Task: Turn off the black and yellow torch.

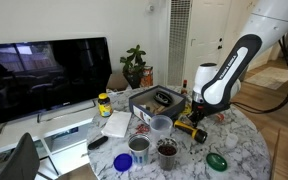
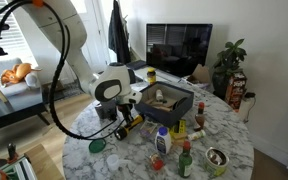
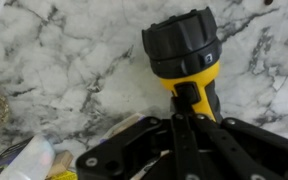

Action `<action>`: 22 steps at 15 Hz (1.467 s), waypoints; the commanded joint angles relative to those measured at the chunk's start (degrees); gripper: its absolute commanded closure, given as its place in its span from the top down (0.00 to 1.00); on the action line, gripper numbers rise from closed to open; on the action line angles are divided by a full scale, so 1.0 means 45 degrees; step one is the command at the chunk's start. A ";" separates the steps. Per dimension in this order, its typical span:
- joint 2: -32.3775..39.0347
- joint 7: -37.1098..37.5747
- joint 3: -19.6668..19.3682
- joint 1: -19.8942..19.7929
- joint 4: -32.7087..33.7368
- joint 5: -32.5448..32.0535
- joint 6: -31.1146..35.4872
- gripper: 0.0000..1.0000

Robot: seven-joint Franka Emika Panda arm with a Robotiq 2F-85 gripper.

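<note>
The black and yellow torch [image 3: 184, 60] lies on the marble table [image 3: 64, 70], its black head pointing away from the wrist camera and its black switch on top of the yellow body. My gripper [image 3: 189, 108] is shut, its fingertips together and resting right at the switch. In both exterior views the gripper [image 1: 196, 113] [image 2: 124, 112] points down over the torch [image 1: 192, 129] [image 2: 130, 126] near the table's middle. No beam of light is visible.
A black box [image 1: 154, 100] of items stands behind the torch. Cups [image 1: 161, 125], a tin [image 1: 140, 144], a green lid [image 1: 216, 160] and a yellow-lidded jar [image 1: 104, 104] sit around. Bottles [image 2: 162, 140] stand nearby. A TV [image 1: 44, 75] and a plant [image 1: 134, 65] are behind.
</note>
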 commanded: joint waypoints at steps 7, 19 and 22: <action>-0.0055 0.1843 -0.1356 0.1415 -0.0005 -0.1264 -0.0098 0.00; -0.0595 0.2266 -0.1645 0.2017 -0.0411 -0.1755 -0.0476 0.00; -0.0774 0.2311 -0.1769 0.2039 -0.0499 -0.2021 -0.0723 0.00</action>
